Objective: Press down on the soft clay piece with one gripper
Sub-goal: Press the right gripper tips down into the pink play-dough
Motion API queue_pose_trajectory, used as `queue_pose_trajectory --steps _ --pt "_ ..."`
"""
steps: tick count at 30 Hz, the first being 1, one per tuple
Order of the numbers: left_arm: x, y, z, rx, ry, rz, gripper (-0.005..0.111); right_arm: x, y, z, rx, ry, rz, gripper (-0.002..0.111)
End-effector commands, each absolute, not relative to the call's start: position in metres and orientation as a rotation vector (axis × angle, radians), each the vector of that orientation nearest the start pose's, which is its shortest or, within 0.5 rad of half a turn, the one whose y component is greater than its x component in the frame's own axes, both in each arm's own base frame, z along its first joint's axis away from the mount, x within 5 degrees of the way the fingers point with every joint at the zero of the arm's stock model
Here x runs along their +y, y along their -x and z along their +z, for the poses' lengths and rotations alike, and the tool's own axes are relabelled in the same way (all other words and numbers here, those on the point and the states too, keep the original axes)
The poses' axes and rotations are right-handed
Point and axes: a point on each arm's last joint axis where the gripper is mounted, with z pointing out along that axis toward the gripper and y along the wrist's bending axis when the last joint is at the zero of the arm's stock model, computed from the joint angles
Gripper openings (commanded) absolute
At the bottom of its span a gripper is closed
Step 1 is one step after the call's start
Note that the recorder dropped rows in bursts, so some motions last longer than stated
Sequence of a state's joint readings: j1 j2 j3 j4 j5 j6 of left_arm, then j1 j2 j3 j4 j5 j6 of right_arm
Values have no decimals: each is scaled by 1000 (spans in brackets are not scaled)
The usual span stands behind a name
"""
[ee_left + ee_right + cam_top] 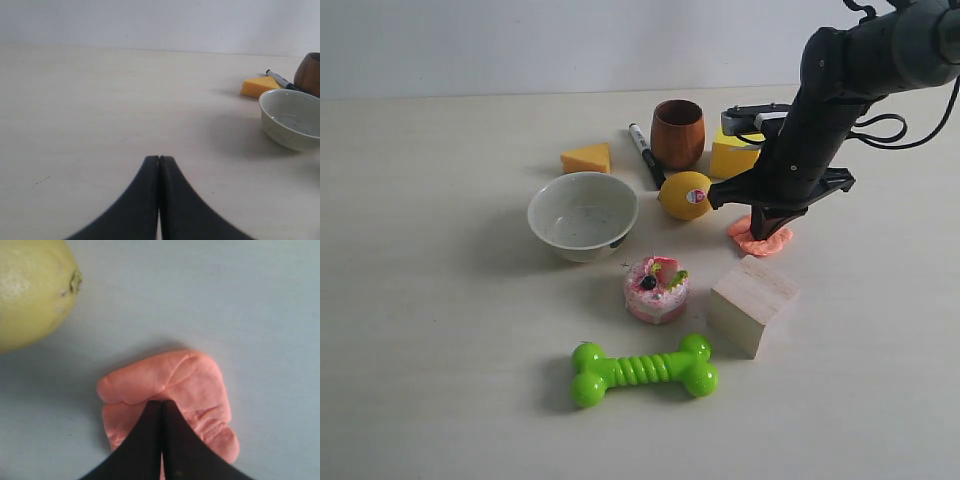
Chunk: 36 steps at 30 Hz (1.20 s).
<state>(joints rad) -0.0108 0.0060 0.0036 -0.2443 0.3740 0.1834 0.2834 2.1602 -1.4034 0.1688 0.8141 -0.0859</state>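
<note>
The soft clay piece [761, 239] is a flat salmon-pink lump on the table between the lemon [685, 195] and the wooden block [752, 304]. My right gripper [767, 222] stands directly over it, jaws shut, tips down on the clay. In the right wrist view the shut gripper [160, 404] rests against the ridged clay [192, 385], with the lemon [30, 290] off to one side. The left gripper [159, 159] is shut and empty, well above the bare table; it does not show in the exterior view.
A white bowl [583, 215], orange cheese wedge [586, 158], black marker [645, 152], brown cup [677, 133] and yellow block [732, 155] stand behind. The pink cake toy [656, 289] and green bone [642, 371] lie nearer the front.
</note>
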Motion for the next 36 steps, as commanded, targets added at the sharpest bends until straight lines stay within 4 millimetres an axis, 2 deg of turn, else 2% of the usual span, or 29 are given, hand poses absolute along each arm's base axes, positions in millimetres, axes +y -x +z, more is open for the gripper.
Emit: queue_pose_trajectory --steps 1,6,10,18,29,36 --pt "-8 -53 181 1839 -23 -118 0 122 -387 89 3075 405 194 0" --pt "-8 -53 181 1839 -23 -118 0 122 -385 79 3104 414 186 0" --pt "-8 -53 181 1839 -23 -118 0 120 -383 58 3157 427 167 0" --pt "-8 -53 181 1839 -23 -118 0 119 -377 29 3227 433 151 0" --pt "-8 -53 181 1839 -23 -118 0 117 -374 15 3264 437 142 0" --pt "-8 -53 181 1839 -23 -118 0 117 -374 14 3255 449 129 0"
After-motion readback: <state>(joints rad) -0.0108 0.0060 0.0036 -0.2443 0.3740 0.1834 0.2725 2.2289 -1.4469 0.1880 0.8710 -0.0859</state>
